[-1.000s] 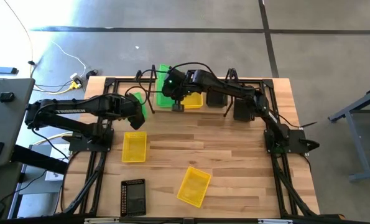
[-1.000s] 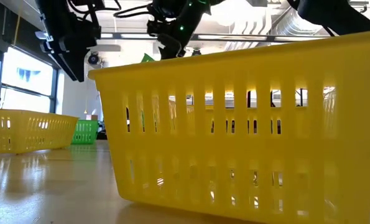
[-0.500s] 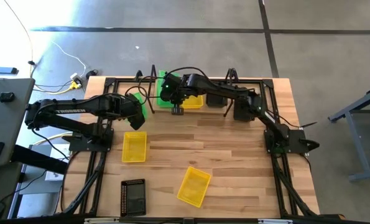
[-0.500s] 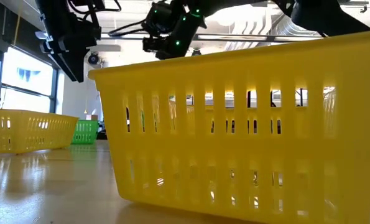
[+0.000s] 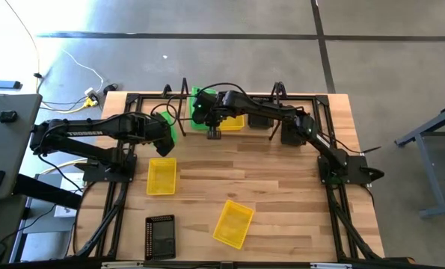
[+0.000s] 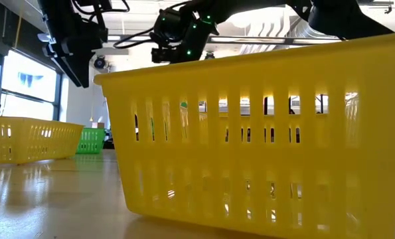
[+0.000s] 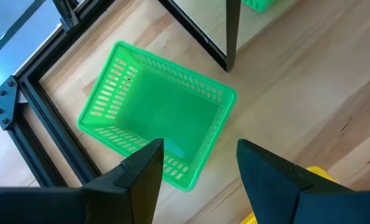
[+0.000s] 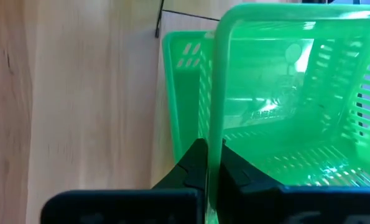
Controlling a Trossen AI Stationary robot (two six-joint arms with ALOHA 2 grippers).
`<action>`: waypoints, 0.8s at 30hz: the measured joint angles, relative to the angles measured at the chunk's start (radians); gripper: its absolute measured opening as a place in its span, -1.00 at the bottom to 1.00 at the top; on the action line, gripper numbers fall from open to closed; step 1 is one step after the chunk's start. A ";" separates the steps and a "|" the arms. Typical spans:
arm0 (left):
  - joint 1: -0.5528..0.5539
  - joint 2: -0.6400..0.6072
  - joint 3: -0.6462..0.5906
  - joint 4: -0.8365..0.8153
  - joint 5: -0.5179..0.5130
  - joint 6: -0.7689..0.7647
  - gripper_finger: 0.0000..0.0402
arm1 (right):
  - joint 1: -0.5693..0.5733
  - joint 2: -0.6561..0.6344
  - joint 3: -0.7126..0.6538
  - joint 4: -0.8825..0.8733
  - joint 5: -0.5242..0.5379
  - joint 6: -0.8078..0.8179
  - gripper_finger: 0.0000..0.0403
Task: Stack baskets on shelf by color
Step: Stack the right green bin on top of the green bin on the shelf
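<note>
My right gripper (image 5: 209,112) reaches to the left end of the shelf (image 5: 185,88) at the table's far edge and is shut on a green basket (image 5: 200,99). In the right wrist view a second green basket (image 8: 183,106) lies just beneath the held one (image 8: 278,112). A yellow basket (image 5: 234,121) sits beside them on the shelf. My left gripper (image 7: 197,180) hovers open above a third green basket (image 7: 157,127), which rests on its base on the table. That basket (image 5: 170,125) shows by the left frame. My right gripper holds the green basket by one rim and wall (image 8: 215,134). It is pinched with one finger (image 8: 196,163) outside and the other (image 8: 233,169) inside. The basket sits tilted over the lower green basket; whether they touch I cannot tell.
Two yellow baskets (image 5: 161,175) (image 5: 233,223) and a black basket (image 5: 160,236) lie on the near half of the table. In the low view one yellow basket (image 6: 263,133) fills the foreground. Black rod frames (image 5: 110,202) run along both table sides.
My right gripper has carried the green basket down over the shelf's left end, turning as it went. The left arm has kept still.
</note>
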 joint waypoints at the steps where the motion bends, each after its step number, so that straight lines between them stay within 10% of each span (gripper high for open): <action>1: 0.000 0.000 0.000 0.000 0.001 0.006 -0.03 | 0.000 0.000 0.000 -0.003 0.000 0.000 -1.00; 24: 0.000 0.000 0.000 -0.001 0.003 0.015 -0.03 | 0.014 -0.014 0.000 -0.002 0.053 0.003 -0.54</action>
